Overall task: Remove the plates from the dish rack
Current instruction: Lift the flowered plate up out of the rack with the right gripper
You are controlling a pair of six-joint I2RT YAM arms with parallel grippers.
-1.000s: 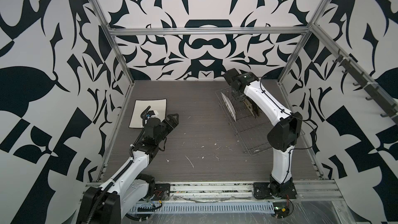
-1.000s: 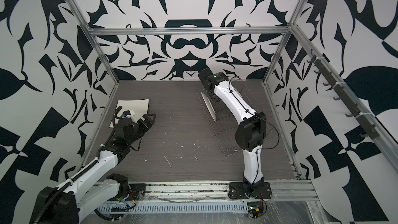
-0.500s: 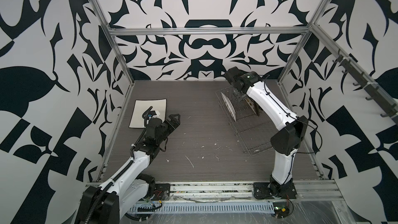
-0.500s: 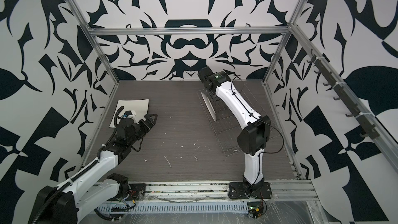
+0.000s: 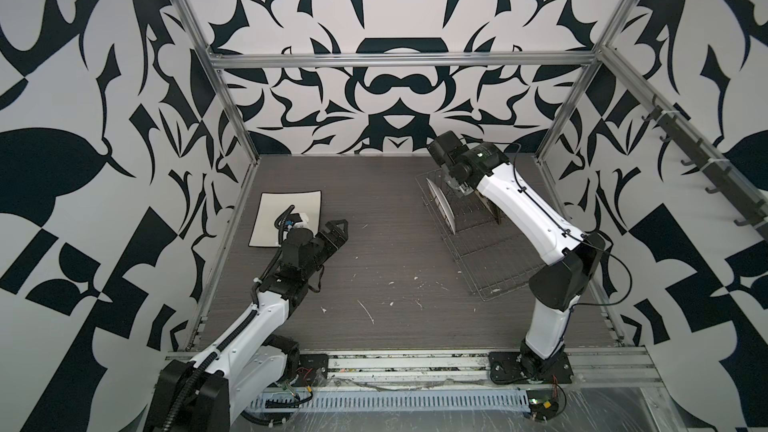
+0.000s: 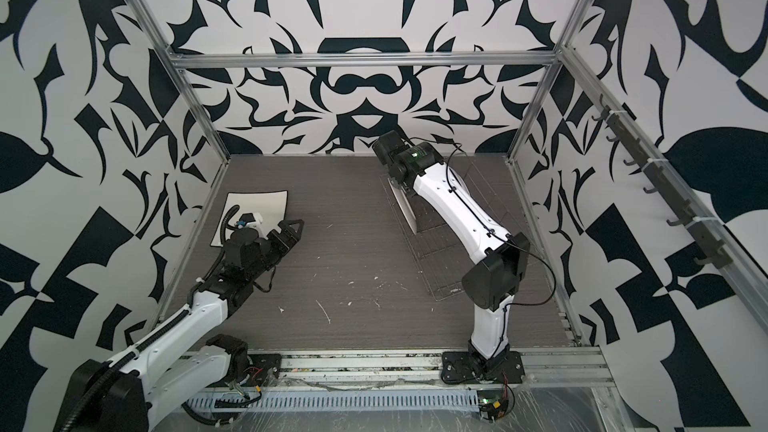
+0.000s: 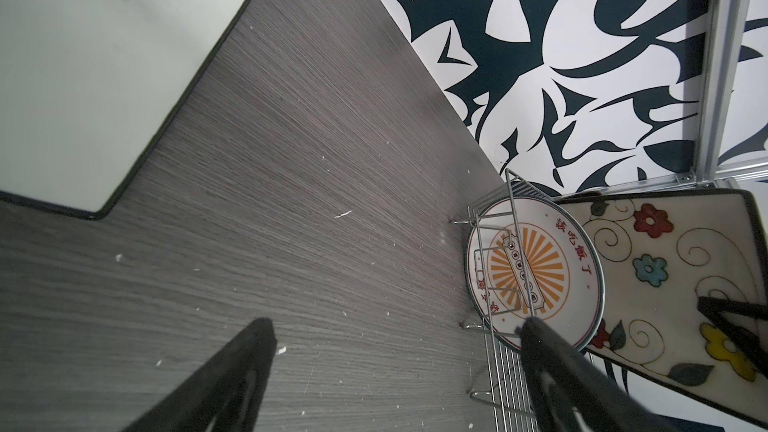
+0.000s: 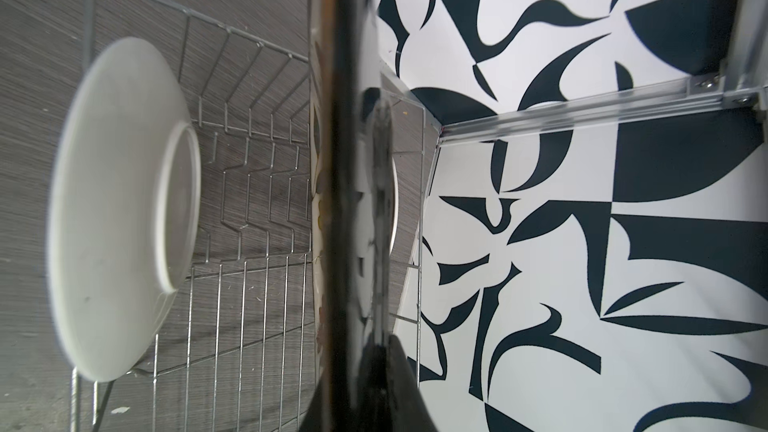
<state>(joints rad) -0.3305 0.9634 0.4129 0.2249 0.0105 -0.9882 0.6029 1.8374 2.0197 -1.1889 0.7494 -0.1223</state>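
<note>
Fingers on right arm [image 8: 374,401]: clamped on rim of flowered plate [image 7: 673,284] at far end of dish rack [image 5: 494,259], likely to lift it off tines | left fingers [image 7: 232,376]: apart, idle left of rack, where white plate [image 5: 278,205] lies flat on worktop | round plate [image 7: 582,268]: upright in rack

Plates I can see: three. Square white plate [image 5: 272,218]: one. Round plate with orange sunburst [image 7: 536,268]: one. Square flowered plate [image 7: 673,284]: one. Wire dish rack [image 5: 490,259]: one. Robot arms: two, left arm [image 5: 266,317] and right arm [image 5: 523,209]. Painted flowers showing on flowered plate: four, two red (one half hidden), one blue, one yellow.
</note>
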